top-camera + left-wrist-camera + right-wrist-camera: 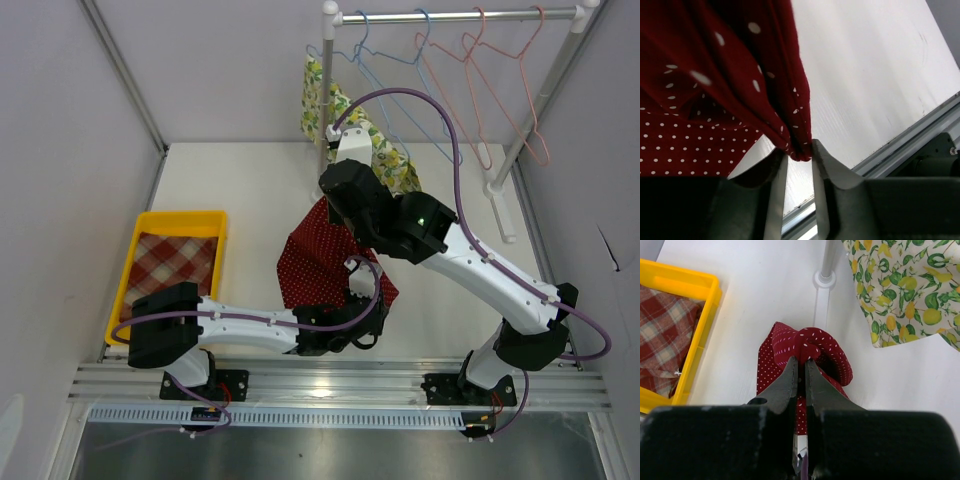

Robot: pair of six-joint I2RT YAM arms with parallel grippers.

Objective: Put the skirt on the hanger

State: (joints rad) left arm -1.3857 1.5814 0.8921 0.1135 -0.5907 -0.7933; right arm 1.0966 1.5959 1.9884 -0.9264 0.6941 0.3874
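Though clamping the red polka-dot skirt tight in the right tool above the tabletop, its hem between the narrowly parted left tool, grip uncertain, has yet to reach the hangers behind.

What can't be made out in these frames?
- Left wrist view: whether the left tool pinches the red white-dotted fabric skirt; its bunched edge masks the contact.
- Top view: the right tool, hidden under its own black wrist.
- All views: the skirt's waistband, lost in folds.
- Right wrist view: red plaid cloth in the yellow plastic tray, cut off by the left edge.
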